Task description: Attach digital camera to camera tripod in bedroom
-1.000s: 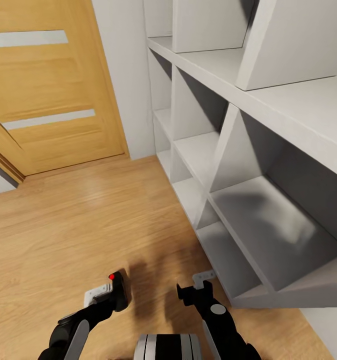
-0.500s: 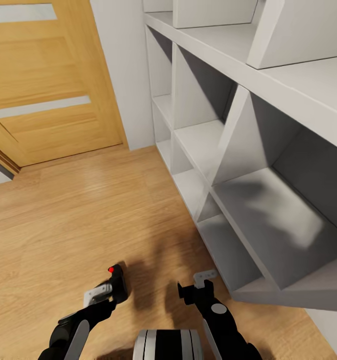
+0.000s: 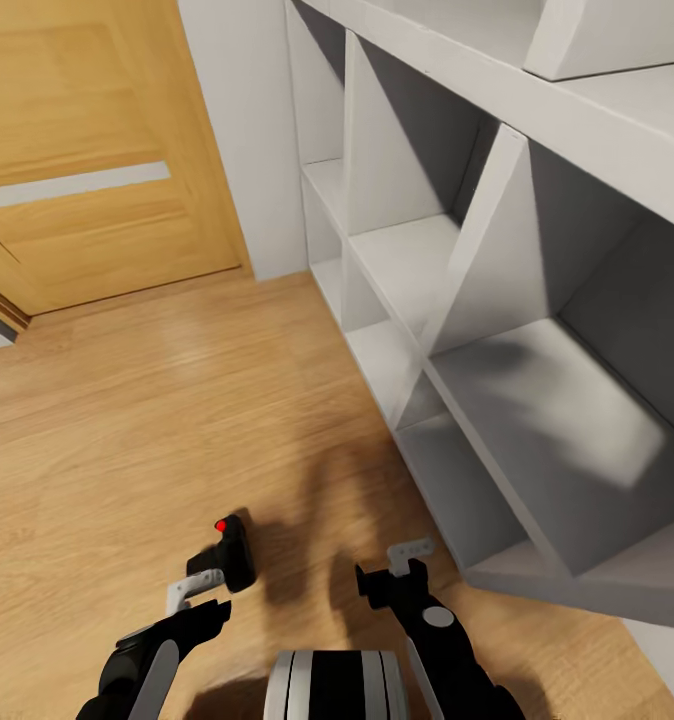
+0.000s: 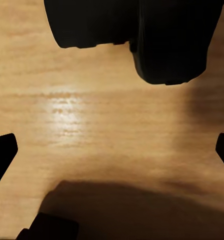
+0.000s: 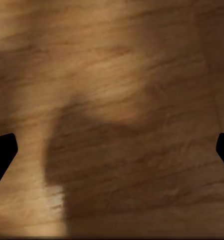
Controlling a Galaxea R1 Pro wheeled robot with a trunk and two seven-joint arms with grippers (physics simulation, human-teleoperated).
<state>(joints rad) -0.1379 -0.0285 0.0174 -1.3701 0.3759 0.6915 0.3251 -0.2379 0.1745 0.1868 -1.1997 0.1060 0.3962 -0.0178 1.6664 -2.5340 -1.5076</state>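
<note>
Two arms reach low over the wood floor. Left gripper has its fingers spread, the digital camera just beyond its tips, apparently unheld. Right gripper stands parted with nothing between; the white cubby shelf rises alongside.

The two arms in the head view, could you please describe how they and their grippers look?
Both arms are glossy black with light grey panels along the forearms. The right arm carries a round grey disc near its wrist. The left gripper and right gripper have pale grey, bracket-like fingers on black bodies. No cables are visible.
</note>
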